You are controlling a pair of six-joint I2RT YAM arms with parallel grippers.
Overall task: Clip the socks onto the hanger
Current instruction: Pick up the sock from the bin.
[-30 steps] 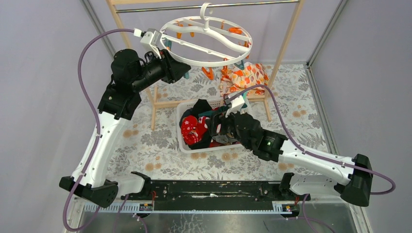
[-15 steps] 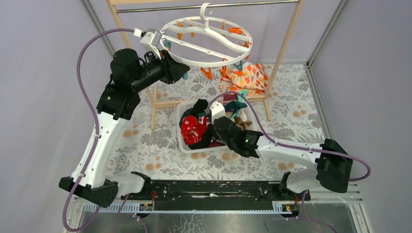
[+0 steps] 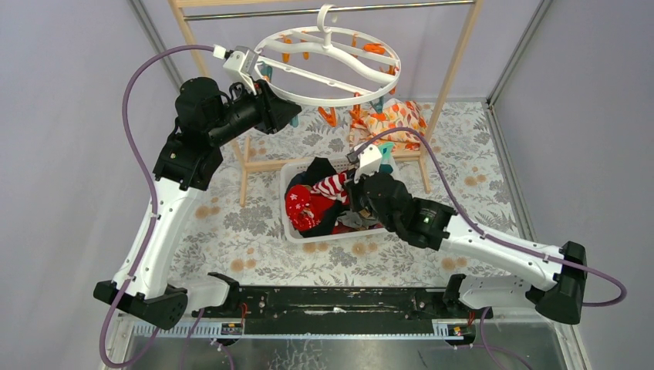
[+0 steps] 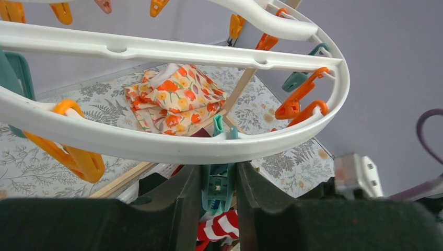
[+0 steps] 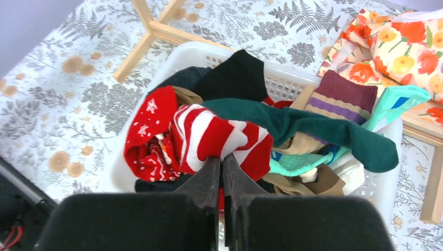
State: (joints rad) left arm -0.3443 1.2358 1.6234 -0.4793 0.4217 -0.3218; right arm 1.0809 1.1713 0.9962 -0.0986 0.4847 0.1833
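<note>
hidden: bottom of basket [image 5: 209, 52], under socks [image 5: 313, 130]
right gripper [image 5: 222, 157]: pinching striped sock [image 5: 209, 137]
left gripper [image 4: 218, 173]: narrow, squeezing teal clip [image 4: 215, 187] on hanger [image 4: 156, 149]
surface: fern-print cloth [image 5: 78, 99]
room: lilac walls [image 3: 586, 116]

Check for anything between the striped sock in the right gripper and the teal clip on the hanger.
No solid obstacle shows between the striped sock, pinched by the right gripper, and the teal clip in the left gripper. The dark teal sock lies against it and may drag along.
</note>
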